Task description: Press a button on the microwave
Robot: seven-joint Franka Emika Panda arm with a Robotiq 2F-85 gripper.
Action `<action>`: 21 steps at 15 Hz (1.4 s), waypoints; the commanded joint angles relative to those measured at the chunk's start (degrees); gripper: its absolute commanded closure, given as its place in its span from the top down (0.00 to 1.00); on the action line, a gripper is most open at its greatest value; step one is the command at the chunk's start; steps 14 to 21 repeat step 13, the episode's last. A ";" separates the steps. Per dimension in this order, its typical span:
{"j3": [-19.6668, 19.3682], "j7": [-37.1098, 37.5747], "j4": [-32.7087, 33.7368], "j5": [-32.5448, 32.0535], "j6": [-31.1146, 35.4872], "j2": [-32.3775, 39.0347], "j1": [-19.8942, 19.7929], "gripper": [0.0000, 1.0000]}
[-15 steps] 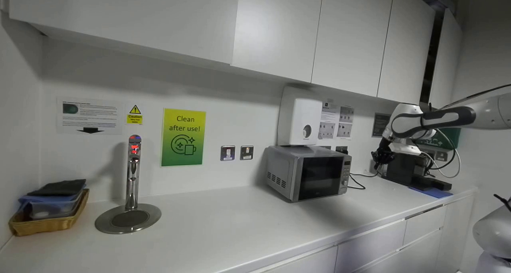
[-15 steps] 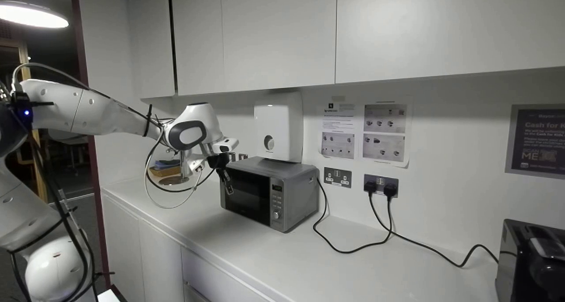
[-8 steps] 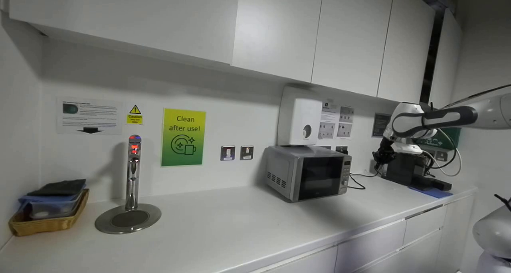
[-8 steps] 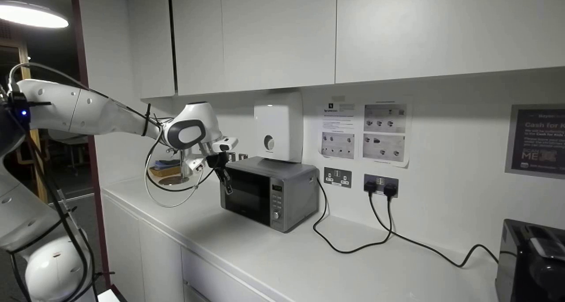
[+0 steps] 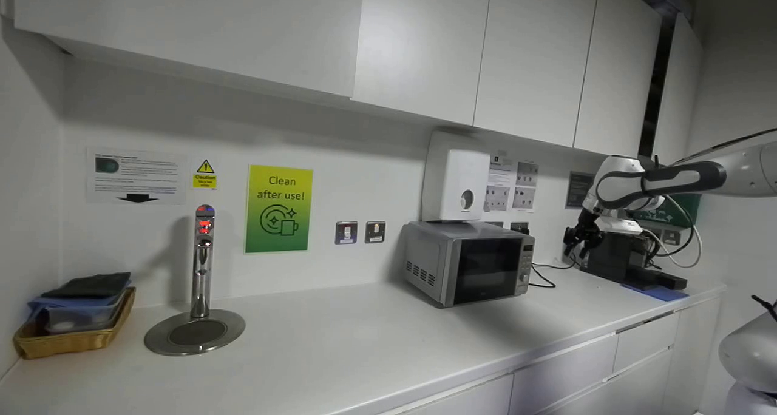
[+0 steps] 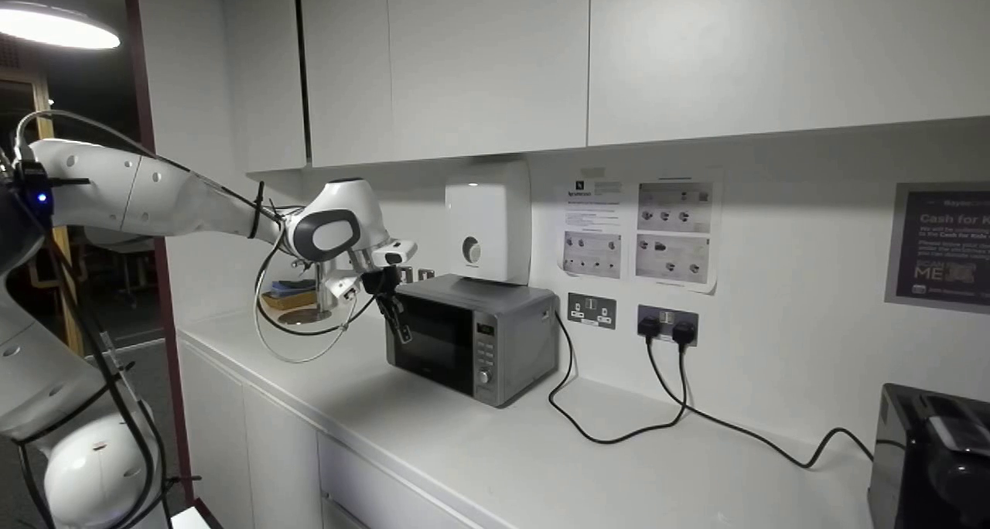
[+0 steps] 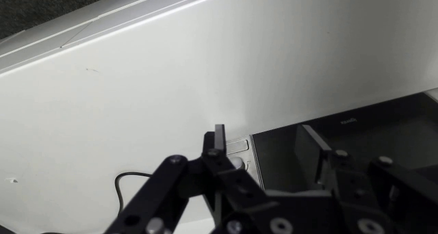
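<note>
Black fingers (image 7: pixel 219 140) spread, nothing held: my gripper (image 7: pixel 266 138) hung before the microwave (image 6: pixel 472 340), presumably to reach its buttons (image 6: pixel 485 353)!

In both exterior views, a row of white wall cabinets (image 5: pixel 419 45) hangs above a white worktop (image 5: pixel 340 342), and under it there are drawers (image 5: pixel 564 374) with flat, pale fronts. On the white wall (image 5: pixel 370 160) between cabinets and worktop one can see printed notices (image 6: pixel 673 233) and, in an exterior view, a yellow-green sign (image 5: pixel 279 209) with the words "Clean after use!". In an exterior view, a lit pendant lamp (image 6: pixel 58 26) appears left of a dark red strip (image 6: pixel 139 57) at the wall's edge, while the wrist view shows a dark, speckled floor (image 7: pixel 44 8).
</note>
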 commanded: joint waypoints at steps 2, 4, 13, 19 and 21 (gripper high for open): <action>-0.91 -1.21 -0.37 -0.41 -1.04 -1.49 0.66 0.99; -0.81 -0.96 -0.45 -0.44 -0.91 -1.51 0.62 1.00; -0.44 0.32 0.10 -0.29 -0.11 0.02 0.51 1.00; -0.44 0.32 0.10 -0.29 -0.11 0.02 0.51 1.00; -0.44 0.32 0.10 -0.29 -0.11 0.02 0.51 1.00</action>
